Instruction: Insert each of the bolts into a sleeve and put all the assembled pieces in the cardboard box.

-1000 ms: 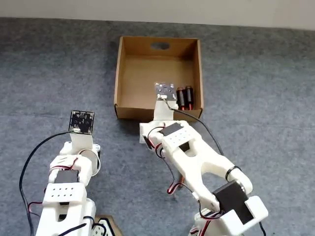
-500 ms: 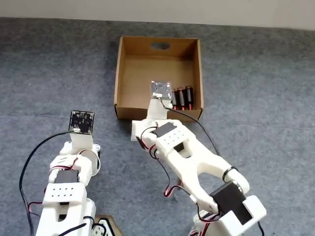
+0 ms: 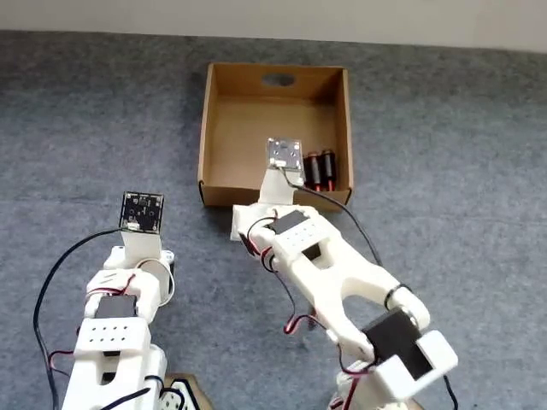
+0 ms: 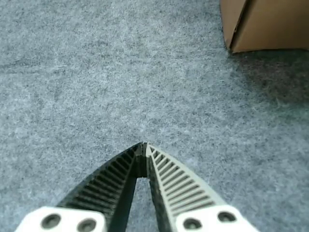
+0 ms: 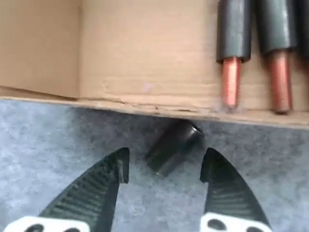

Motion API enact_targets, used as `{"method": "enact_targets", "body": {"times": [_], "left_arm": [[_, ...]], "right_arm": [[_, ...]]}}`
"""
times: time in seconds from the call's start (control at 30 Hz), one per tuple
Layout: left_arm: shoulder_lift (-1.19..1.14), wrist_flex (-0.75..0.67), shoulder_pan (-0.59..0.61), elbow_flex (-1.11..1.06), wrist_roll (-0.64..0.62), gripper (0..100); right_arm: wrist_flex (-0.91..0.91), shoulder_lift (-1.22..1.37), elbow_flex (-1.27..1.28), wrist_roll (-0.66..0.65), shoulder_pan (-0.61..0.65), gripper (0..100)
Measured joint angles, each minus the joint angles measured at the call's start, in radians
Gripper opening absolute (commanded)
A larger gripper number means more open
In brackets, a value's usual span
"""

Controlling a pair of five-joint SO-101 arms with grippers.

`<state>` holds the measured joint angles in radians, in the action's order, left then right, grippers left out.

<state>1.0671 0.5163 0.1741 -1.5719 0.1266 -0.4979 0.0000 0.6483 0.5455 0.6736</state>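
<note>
The right gripper (image 5: pixel 165 158), spread wide, straddles a black sleeve (image 5: pixel 175 144) beside the cardboard box (image 5: pixel 145 92); left gripper (image 4: pixel 144 148) pinched together, empty.

Box (image 3: pixel 205 128): brown cardboard, open top, oval hand hole in the far wall, sits on the table. Assembled pieces (image 3: pixel 320 169) lie side by side in its near right corner, at least two: black sleeves, each with a copper-coloured bolt (image 5: pixel 231 77) end sticking out toward the near wall. Loose sleeve (image 5: pixel 174 146): black, on its side on the table just outside that wall, angled to it. Can't tell if it's touching.
</note>
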Motion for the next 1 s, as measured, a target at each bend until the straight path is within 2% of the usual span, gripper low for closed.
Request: {"method": "enact_targets", "body": {"times": [0.2, 0.37, 0.67, 0.8, 1.0], "left_arm": [[0.0, 0.0, 0.0, 0.0, 0.0, 1], [0.0, 0.0, 0.0, 0.0, 0.0, 1], [0.0, 0.0, 0.0, 0.0, 0.0, 1], [0.0, 0.0, 0.0, 0.0, 0.0, 1], [0.0, 0.0, 0.0, 0.0, 0.0, 1]], "right_arm": [[0.002, 0.152, -0.107, 0.0, -0.006, 21.1], [-0.002, 0.196, -0.124, 0.0, -0.018, 0.3], [-0.189, 0.21, -0.164, -0.003, -0.043, 0.5], [-0.261, 0.196, -0.166, -0.126, -0.052, 0.5], [-0.4, 0.018, -0.109, -0.299, -0.091, 0.5]]}}
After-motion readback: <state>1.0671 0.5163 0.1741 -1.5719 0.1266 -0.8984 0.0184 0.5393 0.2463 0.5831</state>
